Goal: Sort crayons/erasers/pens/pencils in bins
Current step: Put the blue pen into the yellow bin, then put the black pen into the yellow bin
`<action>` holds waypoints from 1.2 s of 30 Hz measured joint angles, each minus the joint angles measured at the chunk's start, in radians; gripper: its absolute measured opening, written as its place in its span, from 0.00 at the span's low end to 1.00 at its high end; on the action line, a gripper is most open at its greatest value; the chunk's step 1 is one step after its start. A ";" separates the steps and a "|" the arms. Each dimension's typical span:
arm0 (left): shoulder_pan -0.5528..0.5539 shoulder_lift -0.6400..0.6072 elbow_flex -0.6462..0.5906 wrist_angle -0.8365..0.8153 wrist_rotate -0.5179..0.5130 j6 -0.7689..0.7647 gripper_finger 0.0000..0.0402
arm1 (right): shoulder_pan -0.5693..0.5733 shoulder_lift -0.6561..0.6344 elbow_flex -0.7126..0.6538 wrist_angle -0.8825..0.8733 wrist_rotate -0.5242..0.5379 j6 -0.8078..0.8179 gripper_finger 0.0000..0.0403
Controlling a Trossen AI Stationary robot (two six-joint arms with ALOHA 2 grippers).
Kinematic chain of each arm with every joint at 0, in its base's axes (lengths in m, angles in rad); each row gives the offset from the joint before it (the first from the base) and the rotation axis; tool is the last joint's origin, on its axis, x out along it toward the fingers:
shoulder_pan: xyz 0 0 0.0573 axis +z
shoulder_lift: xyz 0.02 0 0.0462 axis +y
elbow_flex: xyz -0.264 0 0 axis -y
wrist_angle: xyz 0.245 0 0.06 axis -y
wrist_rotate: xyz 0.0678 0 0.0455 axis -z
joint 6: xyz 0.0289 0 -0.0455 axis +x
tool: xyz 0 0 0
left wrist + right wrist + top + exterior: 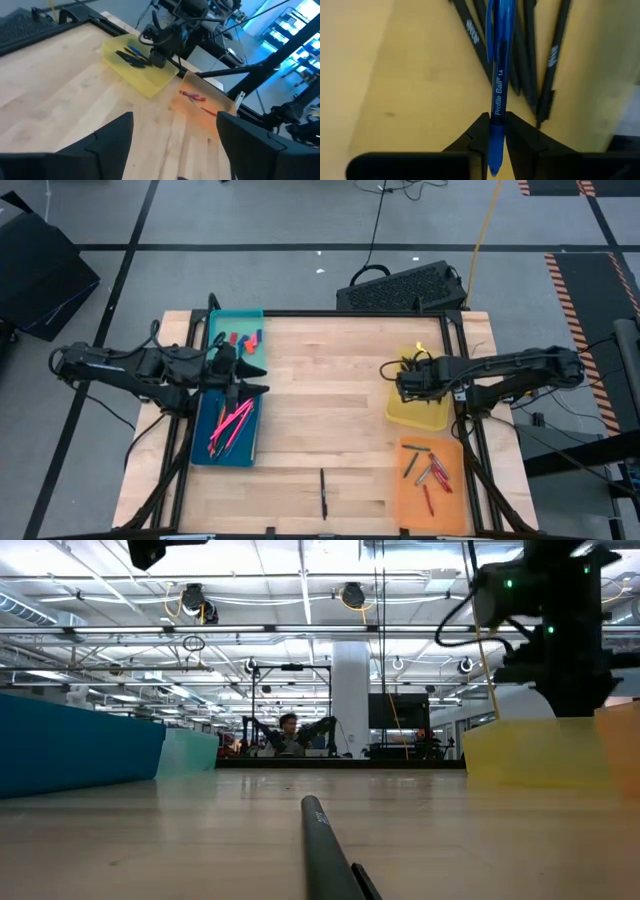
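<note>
Over at three o'clock, the right gripper (495,137) pinches a blue pen (498,75) above the yellow bin (420,412); the left gripper (172,135), jaws apart, hangs over the dark blue bin (205,442) at nine.

Readable print on one pen
The blue pen (498,85) carries white lettering, "Profile Ball 1.4", along its barrel; the black pens (553,55) beside it bear white marks too blurred to read.

Wooden table (330,410): four bins (236,337) at side edges; black pen (323,493) lying loose near front.
</note>
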 joint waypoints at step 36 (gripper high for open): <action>-0.034 -0.007 -0.001 0.141 0.253 0.011 0.73 | 0.299 0.623 0.954 -0.041 0.005 0.051 0.28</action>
